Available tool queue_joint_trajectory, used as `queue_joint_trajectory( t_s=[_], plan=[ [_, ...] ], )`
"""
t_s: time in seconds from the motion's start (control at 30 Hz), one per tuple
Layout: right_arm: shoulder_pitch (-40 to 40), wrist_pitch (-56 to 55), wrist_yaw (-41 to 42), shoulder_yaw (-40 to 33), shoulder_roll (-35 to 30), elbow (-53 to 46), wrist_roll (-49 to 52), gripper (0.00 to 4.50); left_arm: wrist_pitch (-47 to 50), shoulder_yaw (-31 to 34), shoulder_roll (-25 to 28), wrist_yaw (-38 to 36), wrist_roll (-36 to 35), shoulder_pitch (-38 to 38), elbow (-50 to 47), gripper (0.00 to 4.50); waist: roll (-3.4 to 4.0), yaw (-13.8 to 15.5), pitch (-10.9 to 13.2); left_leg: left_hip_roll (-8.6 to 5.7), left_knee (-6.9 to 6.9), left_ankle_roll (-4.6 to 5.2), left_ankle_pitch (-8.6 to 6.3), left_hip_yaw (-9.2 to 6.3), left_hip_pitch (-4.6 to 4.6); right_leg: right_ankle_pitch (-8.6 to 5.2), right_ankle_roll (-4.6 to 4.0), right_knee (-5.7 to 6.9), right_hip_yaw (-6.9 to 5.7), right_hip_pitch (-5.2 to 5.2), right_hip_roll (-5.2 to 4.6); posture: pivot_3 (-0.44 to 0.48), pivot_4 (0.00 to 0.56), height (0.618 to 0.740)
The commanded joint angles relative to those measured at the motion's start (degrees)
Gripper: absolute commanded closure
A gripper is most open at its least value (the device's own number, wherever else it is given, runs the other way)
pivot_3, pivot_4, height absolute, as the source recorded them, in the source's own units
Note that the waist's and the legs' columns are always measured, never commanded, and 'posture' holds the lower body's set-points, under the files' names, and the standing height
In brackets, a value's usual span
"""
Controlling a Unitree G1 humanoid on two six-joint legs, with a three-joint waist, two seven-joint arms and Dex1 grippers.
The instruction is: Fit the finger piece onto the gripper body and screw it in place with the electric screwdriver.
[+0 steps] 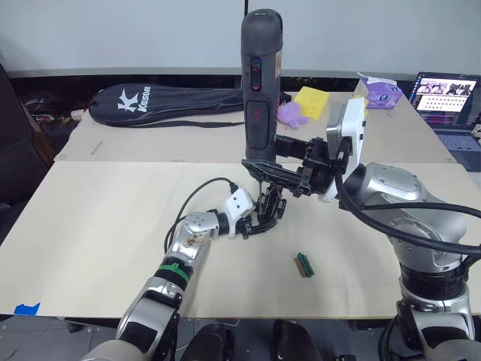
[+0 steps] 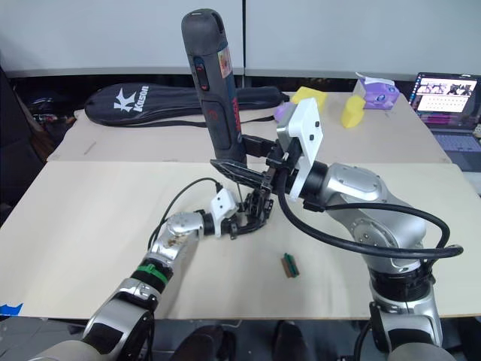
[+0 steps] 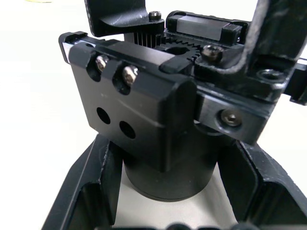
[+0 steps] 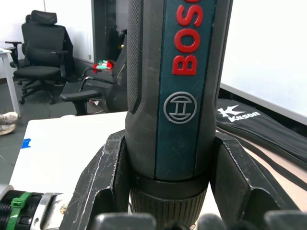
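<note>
Pale bench [image 1: 90,241] carried the work: nearest, the left gripper [image 1: 259,222] was clamped around the round base of the gripper body [image 1: 269,207], holding it on the surface. Directly above that body the right gripper [image 1: 282,174] was closed on the electric screwdriver [image 1: 261,83], whose long axis stood near upright with the bit pointing down into the body, so the right arm looked set to drive. I could not pick out the finger piece; beyond lay a black racket bag [image 1: 161,101] and a laptop [image 1: 449,101].
</note>
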Motion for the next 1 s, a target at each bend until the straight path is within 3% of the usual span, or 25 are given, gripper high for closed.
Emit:
queue_joint_trajectory(
  t_s=[0.03,1.0],
  plan=[
    [-2.0,-2.9,0.5,-1.2,0.9,-0.8,-1.1,2.58,0.1,0.3,-0.2,0.0,-0.4,-0.1,-0.3,2.18,0.0,0.0,0.0,0.0,0.0,0.0,0.0,0.0,0.0,0.0,0.0,0.0,-0.01,0.0,0.0,0.0,0.15,0.723],
    [1.8,-7.2,6.0,0.3,3.3,1.7,-9.6,2.58,0.6,0.6,0.1,0.4,-0.8,0.3,-1.4,2.18,0.0,-0.1,0.0,0.0,-0.02,-0.03,0.02,-0.01,0.0,0.0,0.0,0.0,-0.04,-0.03,0.01,0.0,0.15,0.723]
  ],
)
